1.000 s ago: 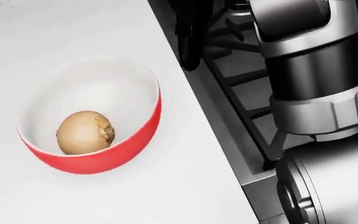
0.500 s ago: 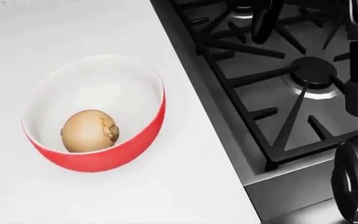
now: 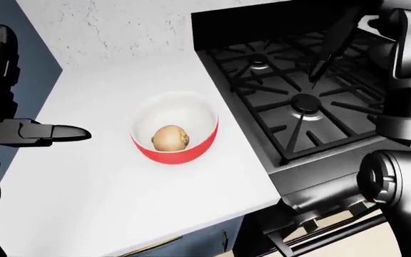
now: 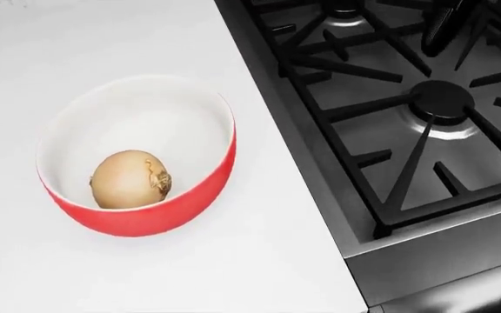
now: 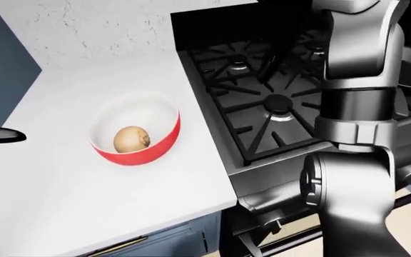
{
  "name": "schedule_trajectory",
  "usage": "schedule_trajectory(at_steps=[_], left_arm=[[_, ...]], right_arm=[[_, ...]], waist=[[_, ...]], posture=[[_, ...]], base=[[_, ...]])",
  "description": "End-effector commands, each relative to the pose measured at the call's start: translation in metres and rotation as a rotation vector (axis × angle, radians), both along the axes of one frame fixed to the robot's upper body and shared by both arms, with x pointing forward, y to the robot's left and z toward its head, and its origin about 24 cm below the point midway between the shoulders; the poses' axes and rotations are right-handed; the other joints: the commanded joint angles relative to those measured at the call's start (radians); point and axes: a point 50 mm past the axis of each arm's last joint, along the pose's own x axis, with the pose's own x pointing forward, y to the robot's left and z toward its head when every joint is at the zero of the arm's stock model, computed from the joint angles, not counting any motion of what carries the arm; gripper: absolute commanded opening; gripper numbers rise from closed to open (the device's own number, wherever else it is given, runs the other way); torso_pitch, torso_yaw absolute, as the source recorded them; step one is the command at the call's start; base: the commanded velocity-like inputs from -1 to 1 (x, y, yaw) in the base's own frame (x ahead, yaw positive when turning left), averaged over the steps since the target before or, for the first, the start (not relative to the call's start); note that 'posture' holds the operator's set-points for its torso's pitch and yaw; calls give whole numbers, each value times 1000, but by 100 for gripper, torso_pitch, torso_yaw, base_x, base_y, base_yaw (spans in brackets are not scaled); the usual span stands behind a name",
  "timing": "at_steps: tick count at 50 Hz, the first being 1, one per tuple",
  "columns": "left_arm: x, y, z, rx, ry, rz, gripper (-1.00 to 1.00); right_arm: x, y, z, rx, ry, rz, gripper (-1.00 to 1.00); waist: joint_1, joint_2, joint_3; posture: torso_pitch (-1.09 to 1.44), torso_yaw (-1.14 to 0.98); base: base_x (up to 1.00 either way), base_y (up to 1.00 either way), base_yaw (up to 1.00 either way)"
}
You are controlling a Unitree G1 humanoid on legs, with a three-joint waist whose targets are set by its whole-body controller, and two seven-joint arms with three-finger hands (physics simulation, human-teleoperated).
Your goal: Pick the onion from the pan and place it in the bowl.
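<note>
The onion [image 4: 129, 178], brown and papery, lies inside the red bowl [image 4: 200, 195] with a white inside, on the white counter. In the left-eye view my left hand [image 3: 30, 96] hovers to the left of the bowl, apart from it, dark fingers [image 3: 56, 133] spread open and empty. My right hand [image 3: 327, 51] is raised over the stove grates, well to the right of the bowl, fingers extended with nothing in them; its fingertips [image 4: 446, 23] show at the head view's top right. The pan does not show clearly.
The black stove [image 4: 407, 124] with cast grates and burners adjoins the counter [image 4: 259, 261] on the right. My right arm [image 5: 355, 101] stands tall over the stove's right part. A light wall [image 3: 120, 32] runs along the top; blue cabinet fronts [image 3: 191, 243] sit below the counter edge.
My right arm has swung up and right out of the head view, uncovering the stove grates. The onion and bowl have stayed put; the view has shifted slightly.
</note>
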Motion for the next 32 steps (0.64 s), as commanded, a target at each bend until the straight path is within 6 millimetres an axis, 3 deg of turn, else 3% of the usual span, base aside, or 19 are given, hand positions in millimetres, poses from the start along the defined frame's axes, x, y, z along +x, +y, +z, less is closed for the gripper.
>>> schedule_trajectory(at_steps=[1, 13, 32], left_arm=[[-7, -1, 12, 29, -69, 11, 100], [-6, -1, 12, 29, -70, 10, 100], [-6, -1, 11, 30, -67, 11, 100]], right_arm=[[-11, -4, 21, 23, -97, -5, 100], [-17, -36, 13, 66, -97, -87, 100], [-22, -55, 7, 110, -100, -138, 100]], waist=[[0, 0, -26], [5, -7, -27], [6, -12, -29]], posture=[[0, 0], [0, 0], [0, 0]], base=[[0, 0, 0], [0, 0, 0], [0, 0, 0]])
